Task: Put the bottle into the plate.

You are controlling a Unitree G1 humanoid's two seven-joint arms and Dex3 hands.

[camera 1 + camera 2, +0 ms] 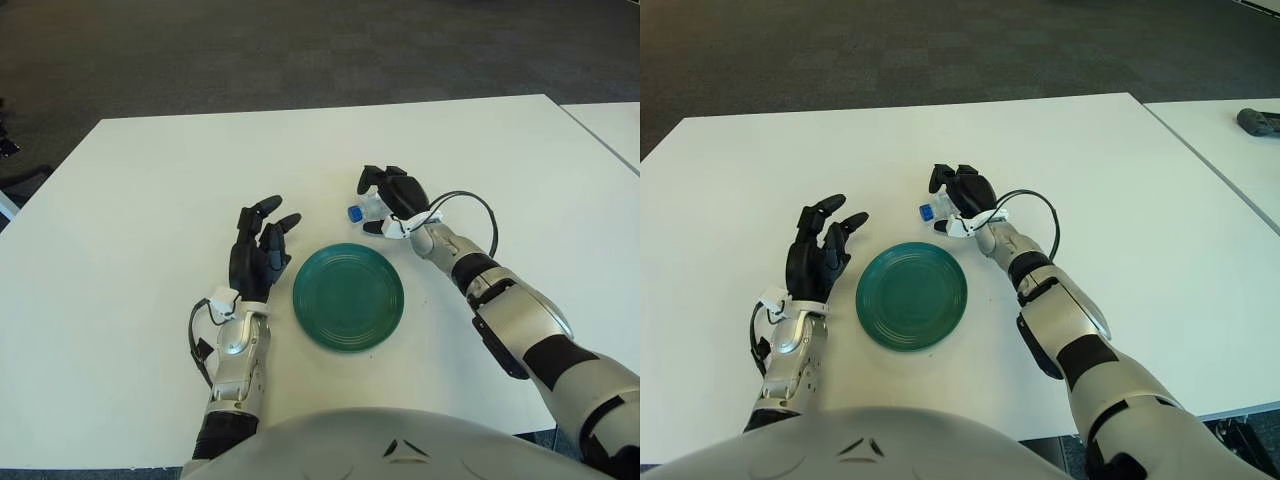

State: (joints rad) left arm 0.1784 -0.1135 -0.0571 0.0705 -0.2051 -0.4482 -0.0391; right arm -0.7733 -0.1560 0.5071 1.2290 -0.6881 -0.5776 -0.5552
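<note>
A small clear bottle (364,209) with a blue cap lies sideways just beyond the far rim of the green plate (348,296). My right hand (388,200) is curled around the bottle, which pokes out to the left with its cap showing; most of its body is hidden under the fingers. In the right eye view the bottle (936,210) sits just past the plate (911,294) too. Left of the plate my left hand (260,250) shows with fingers spread, holding nothing.
The white table (150,180) spreads wide around the plate. A second white table (612,125) stands at the right with a narrow gap between. A dark object (1260,121) lies on that table. Dark carpet lies beyond the far edge.
</note>
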